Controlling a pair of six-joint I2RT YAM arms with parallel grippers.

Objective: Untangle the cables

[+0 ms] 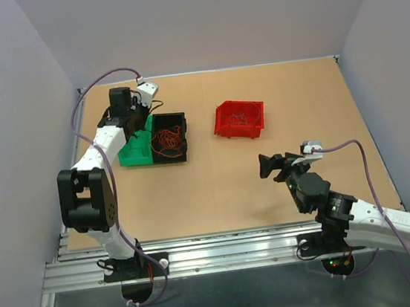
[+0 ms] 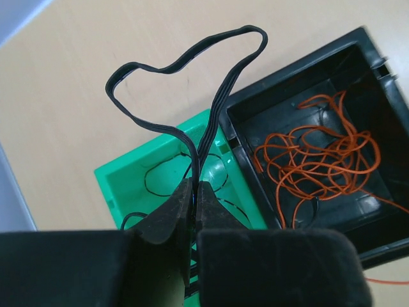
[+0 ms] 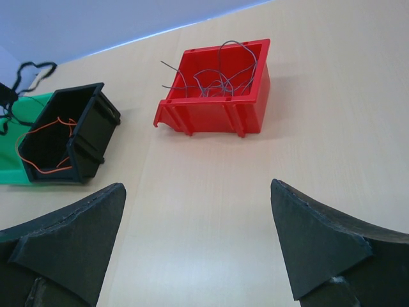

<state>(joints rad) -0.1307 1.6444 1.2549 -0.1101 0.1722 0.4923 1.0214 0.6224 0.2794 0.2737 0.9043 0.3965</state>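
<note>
- The left gripper (image 2: 193, 187) hangs over the green bin (image 2: 124, 182). Its jaws are pressed together on a flat black cable (image 2: 217, 105).
- From the pinch, the flat black cable rises in a wide, wavy loop. In the left wrist view the loop stands out over the bare table (image 2: 77, 64) beyond the green bin's far edge.
- A thin black wire (image 2: 153, 176) lies curled on the floor of the green bin, below the jaws.
- The black bin (image 2: 377, 77) sits right beside the green bin, their walls touching. A loose tangle of orange wires (image 2: 319, 160) lies in it, and one orange strand loops up near its near wall.
- The red bin (image 3: 217, 118) stands apart from the other two, nearer the middle of the table. It holds thin grey wires (image 3: 217, 80), some arching above its rim.
- The right gripper (image 3: 197, 187) hovers above open table, well short of the red bin. Its jaws are spread wide and grip nothing.
</note>
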